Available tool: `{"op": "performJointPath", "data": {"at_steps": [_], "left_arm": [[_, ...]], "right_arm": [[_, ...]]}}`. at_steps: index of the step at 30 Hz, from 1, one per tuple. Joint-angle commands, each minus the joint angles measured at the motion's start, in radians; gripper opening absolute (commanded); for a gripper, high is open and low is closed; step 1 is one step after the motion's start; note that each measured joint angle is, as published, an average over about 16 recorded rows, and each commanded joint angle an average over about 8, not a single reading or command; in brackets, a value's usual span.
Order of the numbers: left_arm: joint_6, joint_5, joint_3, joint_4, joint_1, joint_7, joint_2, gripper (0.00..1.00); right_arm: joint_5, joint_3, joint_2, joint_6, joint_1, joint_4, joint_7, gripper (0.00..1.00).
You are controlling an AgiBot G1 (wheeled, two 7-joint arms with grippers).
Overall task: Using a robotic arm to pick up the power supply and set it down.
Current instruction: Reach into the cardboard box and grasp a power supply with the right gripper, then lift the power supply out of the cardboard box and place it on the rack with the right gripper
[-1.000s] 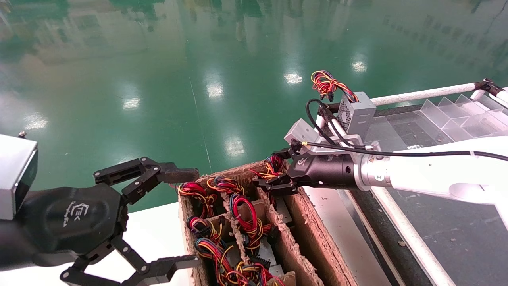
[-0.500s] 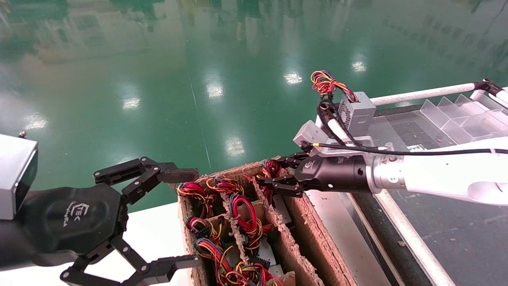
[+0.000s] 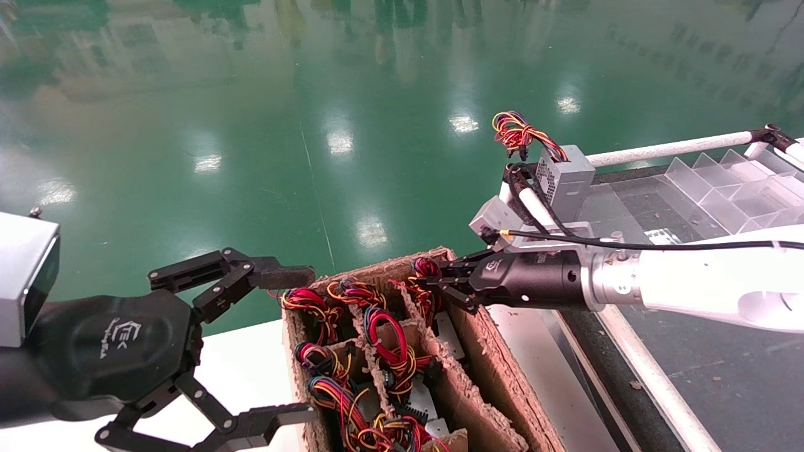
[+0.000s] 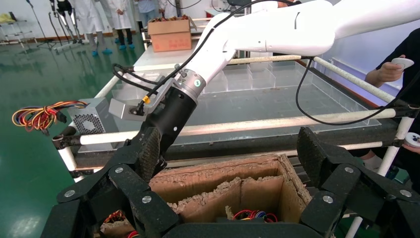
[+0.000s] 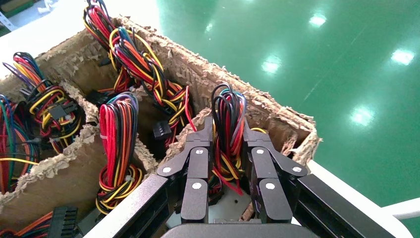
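Observation:
The power supply (image 3: 447,326) stands in the far right compartment of the cardboard box (image 3: 496,383), its grey metal top (image 5: 218,208) showing below an upright bundle of red, yellow, orange and black wires (image 5: 228,119). The robotic arm (image 3: 697,282) reaches in from the right. Its right gripper (image 5: 228,134) has a finger pressed against each side of that bundle, just above the box's rim (image 3: 433,285). My left gripper (image 3: 298,342) hangs wide open at the box's left side, holding nothing.
Several more wire bundles (image 3: 389,339) fill the other compartments. A similar grey box (image 3: 565,176) with a curled wire loop sits on the dark conveyor table, next to clear dividers (image 3: 722,182). White rails (image 3: 653,376) edge that table. A person (image 4: 396,74) stands beyond it.
The right gripper has dropped lower toward the box and slid slightly right. Its fingers have narrowed onto the wire bundle. The left arm has not moved.

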Motion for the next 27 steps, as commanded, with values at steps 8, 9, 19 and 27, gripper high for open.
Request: {"op": "performJointPath", "data": {"at_steps": [8,9,19,27], "left_arm": [[0.000,0.000,0.000,0.000,0.000,0.000,0.000,1.00],[0.000,0.000,0.000,0.000,0.000,0.000,0.000,1.00],[0.000,0.000,0.001,0.000,0.000,0.000,0.000,1.00],[0.000,-0.001,0.001,0.000,0.000,0.000,0.000,1.00]], "right_arm": [[0.033,0.022,0.016,-0.017,0.007,-0.017,-0.007,0.00],[0.038,0.025,0.019,-0.019,0.008,-0.017,-0.006,0.00],[0.089,0.061,0.047,-0.038,0.032,0.003,0.010,0.00],[0.126,0.090,0.063,-0.046,0.087,0.021,0.050,0.00]]}}
